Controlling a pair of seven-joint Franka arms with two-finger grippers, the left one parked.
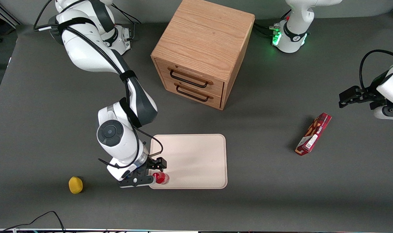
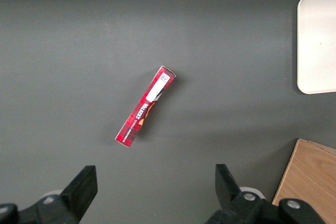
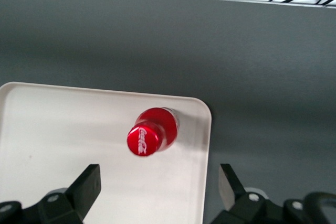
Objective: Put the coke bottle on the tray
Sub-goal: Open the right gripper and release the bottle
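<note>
from where i sit the job looks essentially done: the coke bottle (image 1: pixel 160 178) stands upright on the tray (image 1: pixel 196 158), in the tray's corner nearest the front camera at the working arm's end, close to the rim. in the front view that puts it just below and left of frame centre.

the gripper (image 3: pixel 160 187) is over that same corner, above the bottle, and its fingers are spread wide apart with nothing between them; in the right wrist view the bottle stands clear of both fingers. so i judge the release is made, and what is left is only to lift the arm up and away without knocking the bottle.

the bottle itself is small and red, seen from above in the wrist view: a round red cap with white script across it, and a slightly wider red body showing around the cap. it seems to sit flat on the pale cream surface, tilted little if at all. being narrow and so near the rim, it could tip easily if brushed.
</note>
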